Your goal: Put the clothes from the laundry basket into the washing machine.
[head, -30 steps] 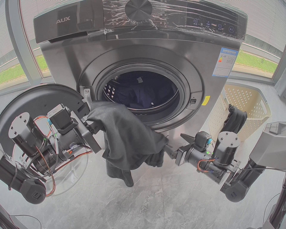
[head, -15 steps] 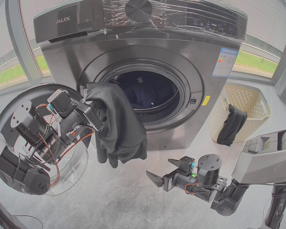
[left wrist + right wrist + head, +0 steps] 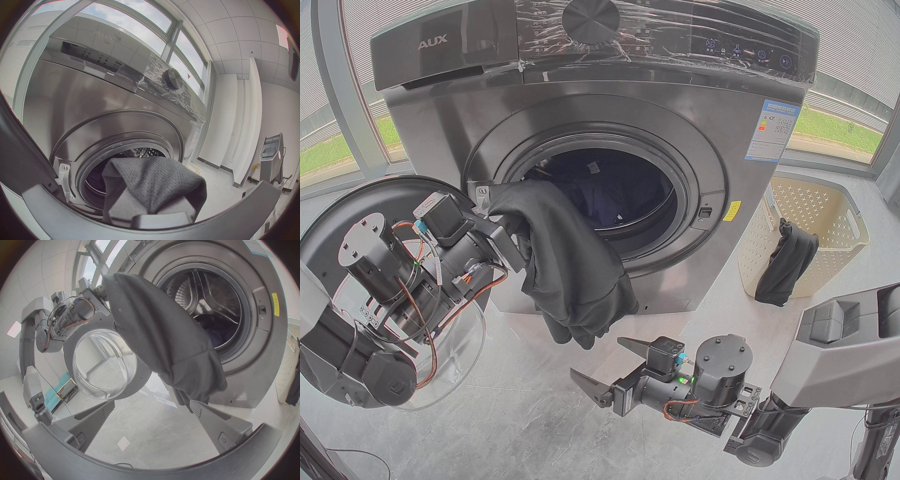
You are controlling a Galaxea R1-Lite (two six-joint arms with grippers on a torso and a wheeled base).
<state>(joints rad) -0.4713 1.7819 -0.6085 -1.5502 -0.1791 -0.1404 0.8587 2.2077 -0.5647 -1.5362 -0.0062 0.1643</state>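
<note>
one dark garment (image 3: pixel 569 262) hangs long axis downward, clenched by left end effector (image 3: pixel 517 240); right end effector (image 3: pixel 596 357) spread apart.

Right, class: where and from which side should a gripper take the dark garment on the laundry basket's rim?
Pinch the dark garment at its top fold, where it crosses the laundry basket rim, from above; the rest hangs down the outer wall, so lifting should free it.

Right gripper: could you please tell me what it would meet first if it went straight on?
Probably the lower end of the dark garment, though depth is unclear; otherwise the open door beyond.
</note>
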